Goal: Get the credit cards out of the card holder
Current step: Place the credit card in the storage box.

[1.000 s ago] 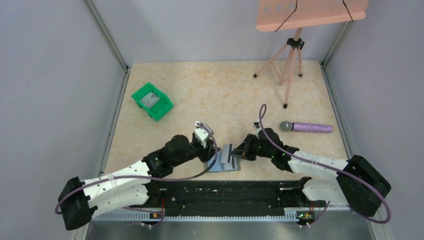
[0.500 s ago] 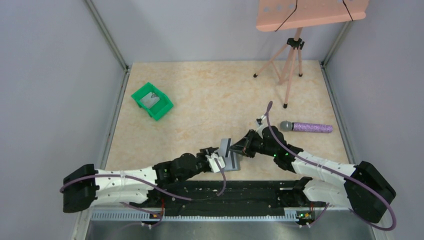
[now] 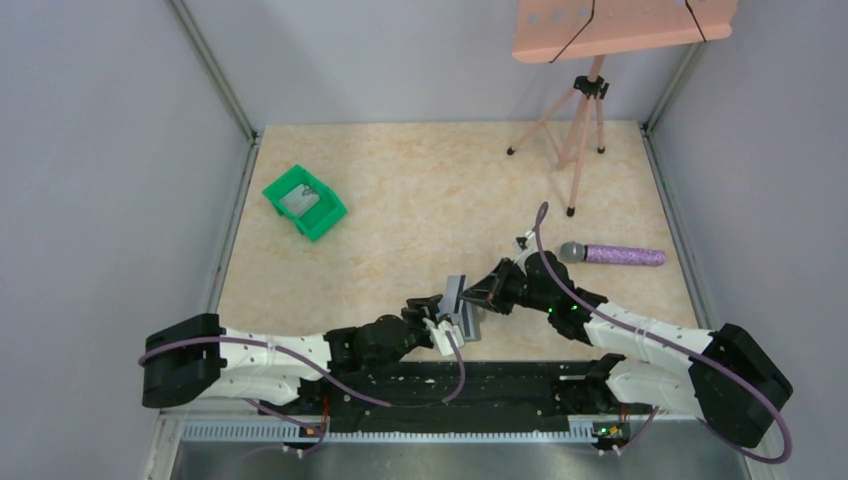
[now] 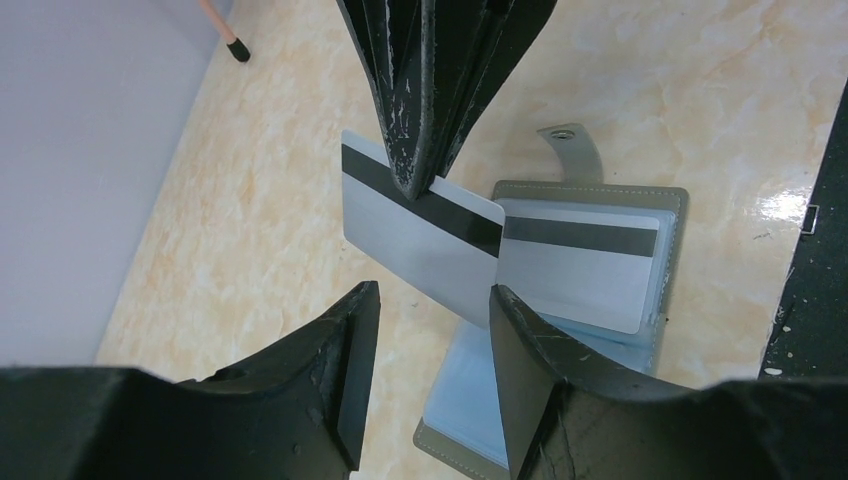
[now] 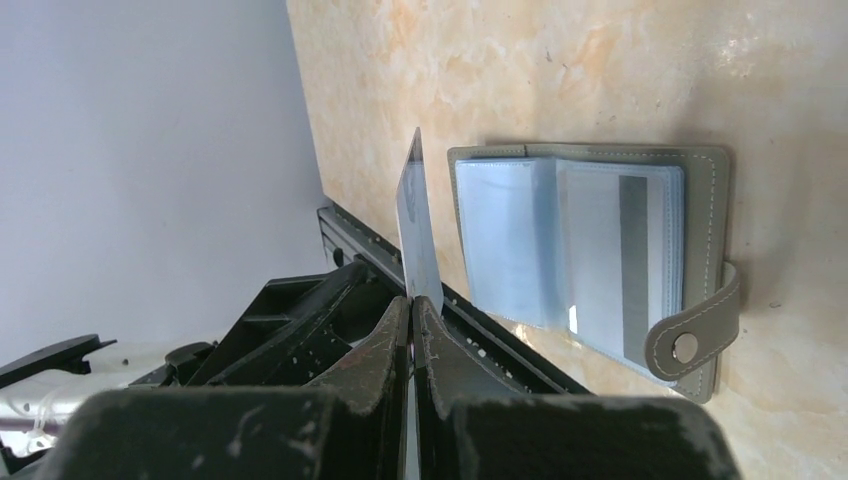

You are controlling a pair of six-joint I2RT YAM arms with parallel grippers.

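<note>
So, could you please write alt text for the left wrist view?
The shut right gripper pinches a silver black-striped card in front of the open left gripper. Beside it the grey card holder lies open on the table, another striped card inside.

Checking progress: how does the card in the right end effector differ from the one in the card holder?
The pinched card is out of the card holder, clamped by the right end effector; the other card sits tucked inside it. The pinched card is held up on edge; the tucked one lies flat. Both are silver-grey with a dark stripe.
</note>
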